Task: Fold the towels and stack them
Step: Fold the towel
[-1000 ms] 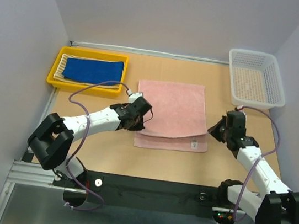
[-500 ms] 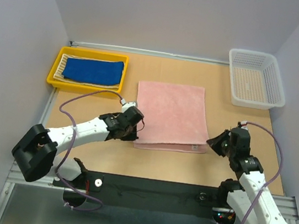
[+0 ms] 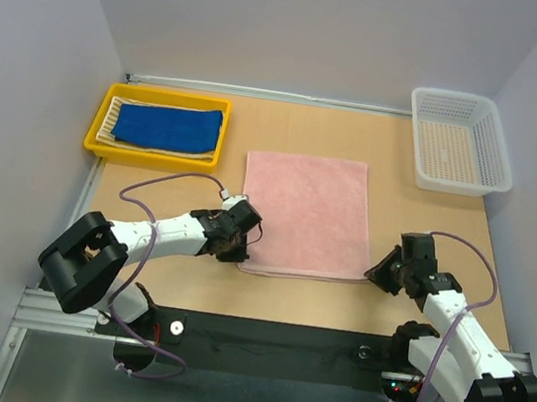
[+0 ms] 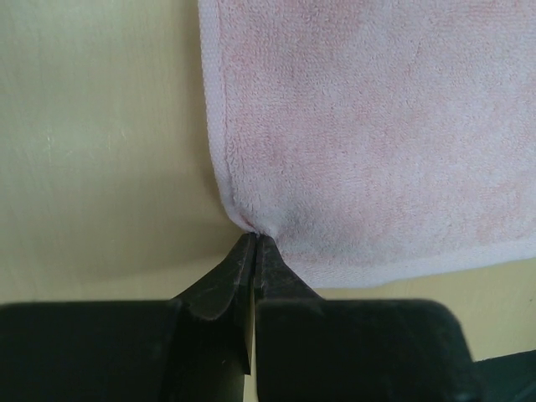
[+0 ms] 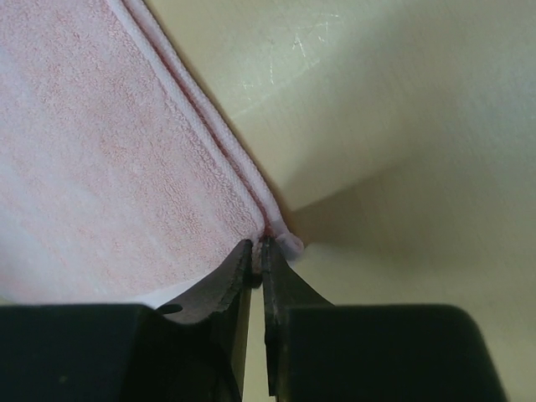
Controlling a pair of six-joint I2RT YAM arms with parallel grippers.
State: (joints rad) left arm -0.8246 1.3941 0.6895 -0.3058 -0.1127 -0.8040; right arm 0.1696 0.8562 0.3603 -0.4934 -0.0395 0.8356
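Observation:
The pale pink towel (image 3: 307,211) lies folded in half on the table's middle, its label hidden. My left gripper (image 3: 235,246) is shut on the towel's near left corner (image 4: 251,224). My right gripper (image 3: 381,275) is shut on its near right corner (image 5: 272,234). Both corners sit low at the table, over the layer beneath. The royal blue towel (image 3: 169,127) lies folded on the yellow-and-cream striped towel (image 3: 116,112) in the yellow tray (image 3: 96,144) at the back left.
A white mesh basket (image 3: 460,143) stands at the back right corner. Grey walls close the table on three sides. The arm bases and a black bar run along the near edge.
Both grippers have pulled the towel's top layer toward the near edge, covering the lower layer and its label. The near edges now line up.

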